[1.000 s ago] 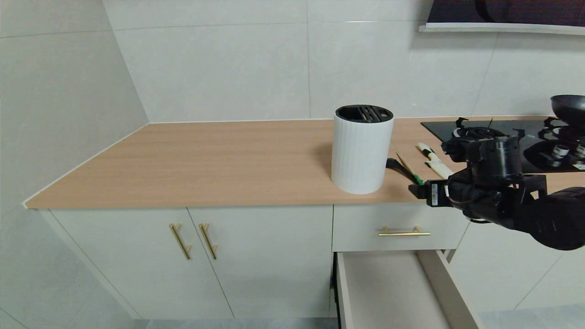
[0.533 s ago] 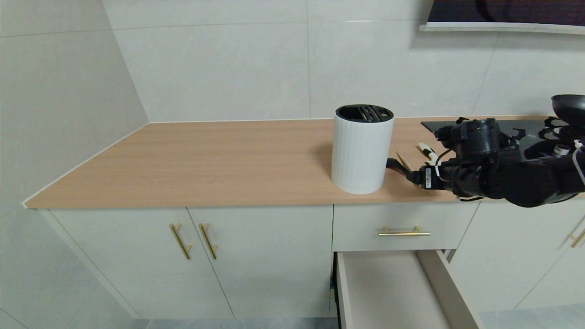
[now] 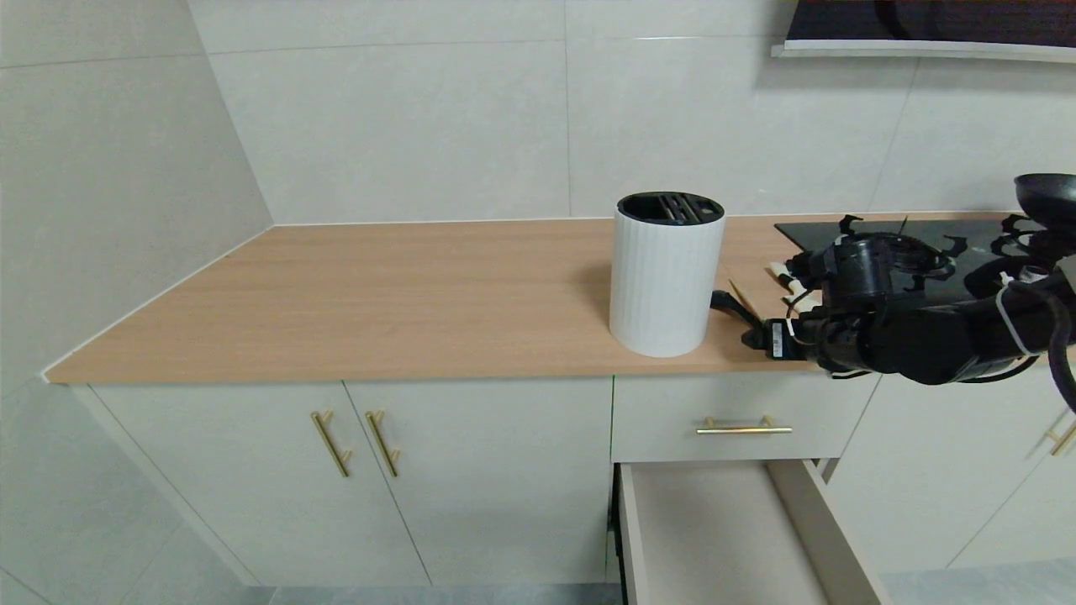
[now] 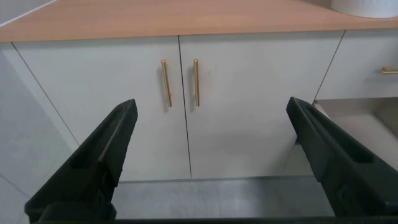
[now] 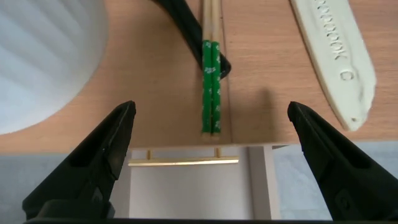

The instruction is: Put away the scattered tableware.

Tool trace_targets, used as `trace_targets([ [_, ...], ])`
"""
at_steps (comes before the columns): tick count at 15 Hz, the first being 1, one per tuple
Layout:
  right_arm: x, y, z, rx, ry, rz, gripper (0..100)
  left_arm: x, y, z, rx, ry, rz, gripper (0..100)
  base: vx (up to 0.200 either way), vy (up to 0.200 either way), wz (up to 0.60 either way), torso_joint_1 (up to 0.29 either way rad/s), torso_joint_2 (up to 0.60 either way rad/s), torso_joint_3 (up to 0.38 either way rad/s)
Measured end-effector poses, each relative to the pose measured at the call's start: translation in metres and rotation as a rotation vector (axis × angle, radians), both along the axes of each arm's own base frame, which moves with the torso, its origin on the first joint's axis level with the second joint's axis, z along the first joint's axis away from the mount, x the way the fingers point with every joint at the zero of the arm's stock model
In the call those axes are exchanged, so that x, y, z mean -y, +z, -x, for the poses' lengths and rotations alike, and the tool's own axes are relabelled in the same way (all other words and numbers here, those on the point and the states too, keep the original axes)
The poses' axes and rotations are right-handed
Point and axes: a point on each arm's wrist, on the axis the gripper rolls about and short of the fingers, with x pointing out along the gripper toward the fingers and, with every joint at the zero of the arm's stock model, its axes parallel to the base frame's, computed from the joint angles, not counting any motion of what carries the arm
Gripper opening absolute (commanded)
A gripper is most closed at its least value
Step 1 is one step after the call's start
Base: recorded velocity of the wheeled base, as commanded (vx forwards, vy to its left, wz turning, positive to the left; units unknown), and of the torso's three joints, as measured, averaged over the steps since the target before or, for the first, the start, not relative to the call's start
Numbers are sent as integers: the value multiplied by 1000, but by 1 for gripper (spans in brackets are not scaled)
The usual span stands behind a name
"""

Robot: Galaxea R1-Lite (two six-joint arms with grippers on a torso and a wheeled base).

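Observation:
A pair of wooden chopsticks point(image 5: 210, 74) with green ends lies on the wooden counter point(image 3: 420, 294), right of the white ribbed utensil holder point(image 3: 666, 286). A black utensil handle point(image 5: 186, 28) crosses under the chopsticks, and a white knife point(image 5: 336, 56) lies farther right. My right gripper point(image 5: 210, 109) hangs open just above the green ends, one finger on each side, at the counter's front edge. In the head view it point(image 3: 754, 336) sits beside the holder, over the chopsticks point(image 3: 740, 294). My left gripper point(image 4: 211, 102) is open, low down, facing the cabinet doors.
An open drawer point(image 3: 714, 529) juts out below the counter, under a shut drawer with a gold handle point(image 3: 744, 429). A black gas hob point(image 3: 908, 239) with a pan point(image 3: 1046, 193) lies at the right. Cabinet doors with gold handles point(image 4: 180, 82) are below left.
My right arm has come down a little and shifted a short way, bringing its gripper over the chopsticks' green ends. The tableware has not moved.

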Motion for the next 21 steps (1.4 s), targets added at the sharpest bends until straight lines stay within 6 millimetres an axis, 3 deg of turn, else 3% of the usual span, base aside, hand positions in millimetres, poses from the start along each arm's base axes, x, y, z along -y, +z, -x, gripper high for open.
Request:
trace_targets([
  [5,1,-8,-6,-14,-7,4,100,0,0,0,0,0,0,100,0,0,0,0,0,0],
  [6,1,-9,-7,-14,-10,3,0,0,0,0,0,0,0,100,0,0,0,0,0,0],
  [17,2,-9,-7,-13,-14,-2,0,0,0,0,0,0,0,100,0,0,0,0,0,0],
  [21,3,-2,6,-15,-31,-32,0,0,0,0,0,0,0,100,0,0,0,0,0,0],
])
